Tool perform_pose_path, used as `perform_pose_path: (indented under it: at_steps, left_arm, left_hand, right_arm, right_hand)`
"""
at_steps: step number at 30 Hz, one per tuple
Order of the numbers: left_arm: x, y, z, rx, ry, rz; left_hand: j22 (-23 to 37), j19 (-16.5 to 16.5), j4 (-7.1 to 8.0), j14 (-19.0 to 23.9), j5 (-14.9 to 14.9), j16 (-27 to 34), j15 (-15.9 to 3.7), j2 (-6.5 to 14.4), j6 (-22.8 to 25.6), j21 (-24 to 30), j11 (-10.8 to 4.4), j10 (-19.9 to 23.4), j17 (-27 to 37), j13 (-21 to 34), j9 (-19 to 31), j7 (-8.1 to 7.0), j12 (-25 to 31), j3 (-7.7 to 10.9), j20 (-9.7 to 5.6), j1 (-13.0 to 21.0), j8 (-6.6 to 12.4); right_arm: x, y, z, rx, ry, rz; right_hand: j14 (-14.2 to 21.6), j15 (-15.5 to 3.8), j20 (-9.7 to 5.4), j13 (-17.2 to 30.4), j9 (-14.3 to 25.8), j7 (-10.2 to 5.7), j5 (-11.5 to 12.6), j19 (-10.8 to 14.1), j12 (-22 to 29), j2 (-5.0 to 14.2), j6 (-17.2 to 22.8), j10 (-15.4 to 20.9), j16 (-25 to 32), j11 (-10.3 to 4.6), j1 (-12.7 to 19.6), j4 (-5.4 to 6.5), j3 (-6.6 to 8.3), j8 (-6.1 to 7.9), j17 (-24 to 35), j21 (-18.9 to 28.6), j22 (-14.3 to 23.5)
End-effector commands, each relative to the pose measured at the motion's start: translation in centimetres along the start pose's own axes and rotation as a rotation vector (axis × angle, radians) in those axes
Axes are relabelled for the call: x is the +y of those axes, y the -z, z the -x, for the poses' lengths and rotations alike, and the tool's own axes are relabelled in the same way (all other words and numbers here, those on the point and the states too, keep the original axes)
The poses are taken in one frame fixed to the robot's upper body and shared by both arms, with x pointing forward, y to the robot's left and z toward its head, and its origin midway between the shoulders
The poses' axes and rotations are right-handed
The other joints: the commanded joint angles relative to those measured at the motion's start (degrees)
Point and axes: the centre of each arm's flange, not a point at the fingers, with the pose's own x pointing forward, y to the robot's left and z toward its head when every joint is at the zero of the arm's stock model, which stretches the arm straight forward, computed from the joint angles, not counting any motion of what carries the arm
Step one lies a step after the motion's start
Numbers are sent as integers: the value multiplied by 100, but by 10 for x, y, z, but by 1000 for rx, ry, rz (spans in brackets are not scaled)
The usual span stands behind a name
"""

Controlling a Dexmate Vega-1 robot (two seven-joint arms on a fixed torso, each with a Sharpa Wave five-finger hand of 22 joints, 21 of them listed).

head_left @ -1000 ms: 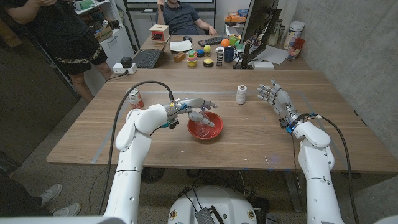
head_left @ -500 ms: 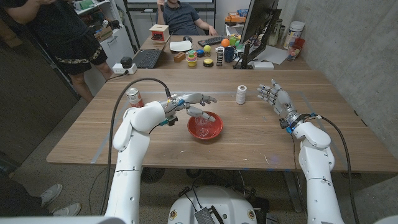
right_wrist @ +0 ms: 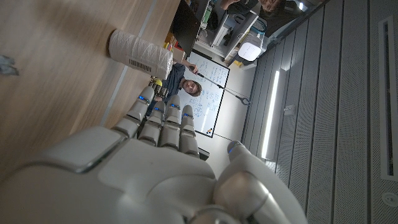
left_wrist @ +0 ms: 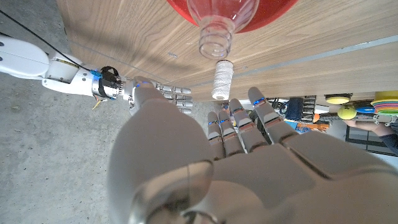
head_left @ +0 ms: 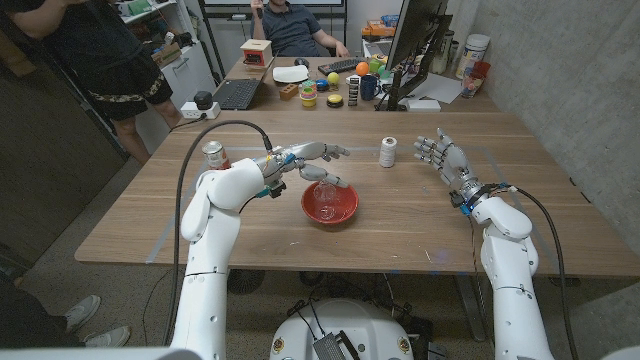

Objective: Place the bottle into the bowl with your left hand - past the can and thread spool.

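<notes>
A clear plastic bottle [head_left: 323, 197] lies inside the red bowl [head_left: 346, 213] at the table's middle. My left hand [head_left: 306, 159] hovers just past the bowl's far-left rim with its fingers spread, holding nothing. The red can [head_left: 213, 155] stands to the left of that arm, and the white thread spool [head_left: 388, 152] stands to the right, beyond the bowl. In the left wrist view the bottle's open neck [left_wrist: 214, 41] sticks out of the bowl [left_wrist: 277, 7], with the spool [left_wrist: 221, 81] beyond my left hand [left_wrist: 236, 168]. My right hand [head_left: 445, 160] is raised and open to the right of the spool [right_wrist: 140, 53].
A second table behind holds a laptop [head_left: 236, 94], a monitor [head_left: 415, 45] and several small items. One person stands at the back left [head_left: 100, 50] and another sits behind the far table [head_left: 295, 25]. Bare wood [head_left: 400, 230] lies in front of the bowl.
My left hand has risen a little, almost straight up. The bottle stays in the bowl. The right hand has not moved.
</notes>
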Motion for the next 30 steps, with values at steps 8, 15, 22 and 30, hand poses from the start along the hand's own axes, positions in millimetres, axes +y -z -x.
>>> perform_pose_path:
  at_steps: [8,15,22,30]
  left_arm:
    - [16,-9,3,-29,-70,3]
    - [20,-8,6,-32,-98,11]
    - [26,-9,9,-50,-138,36]
    - [33,-13,14,-72,-195,57]
  left_hand:
    - [1,-180,76,-191,30,-40,-128,-78,-13,-97,66,-93,-8,17,16,-25,15,-125,80,-171,65]
    - [-1,-246,111,-238,36,-44,-113,-104,-46,-131,91,-131,-17,14,14,-7,9,-160,113,-241,57]
    - [-1,-385,164,-352,46,-59,-70,-133,-112,-199,92,-228,-28,9,12,-34,-13,-201,217,-346,43]
    - [-2,-434,194,-384,55,-49,-68,-152,-147,-229,83,-254,-35,5,10,-42,-11,-219,243,-402,38]
  right_arm:
    - [-2,0,0,-5,0,1]
    - [-2,2,-1,-3,1,-1]
    - [-2,3,-2,-3,-2,-5]
    - [-1,3,-2,-3,0,-4]
  right_hand:
    - [34,14,-17,10,16,26,41,35,49,-45,22,49,28,35,5,3,-56,42,11,-51,12]
    - [34,12,-21,10,16,31,44,35,47,-52,26,44,28,24,-1,8,-74,43,11,-62,13]
    - [35,14,-17,10,16,29,46,42,47,-56,25,45,28,30,-7,13,-88,42,12,-67,13]
    - [30,12,-13,10,16,27,49,34,46,-62,24,42,26,27,-13,19,-106,41,12,-80,14]
